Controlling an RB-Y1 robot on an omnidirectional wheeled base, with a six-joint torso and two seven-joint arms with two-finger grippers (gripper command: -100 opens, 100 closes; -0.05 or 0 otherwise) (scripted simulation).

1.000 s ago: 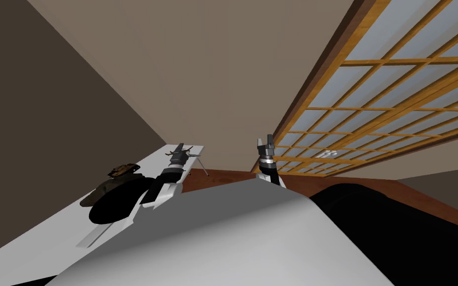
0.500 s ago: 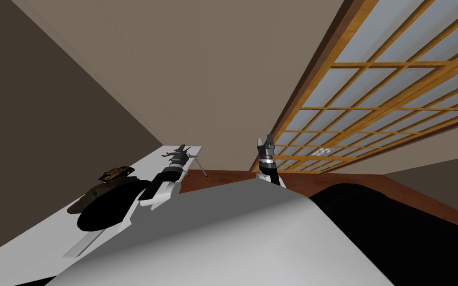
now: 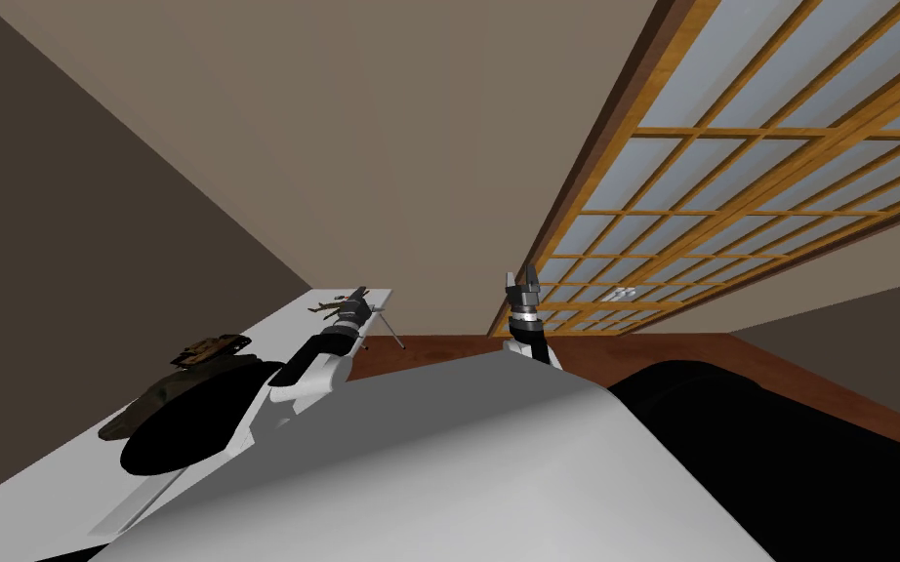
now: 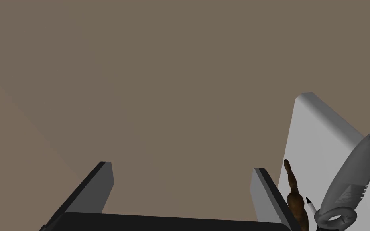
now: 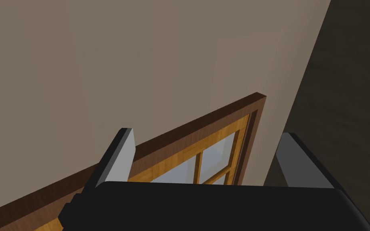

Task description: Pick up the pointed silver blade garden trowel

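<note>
On the white table (image 4: 313, 128), one grey pointed trowel (image 4: 352, 176), one brown handle (image 4: 295, 197).

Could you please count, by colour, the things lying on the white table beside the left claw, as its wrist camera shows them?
Grey: 1, the pointed trowel blade
Brown: 1, a turned handle
White with a black tip: 1, a small stick
Total: 3, all at the white table end, beside the open left claw.
</note>
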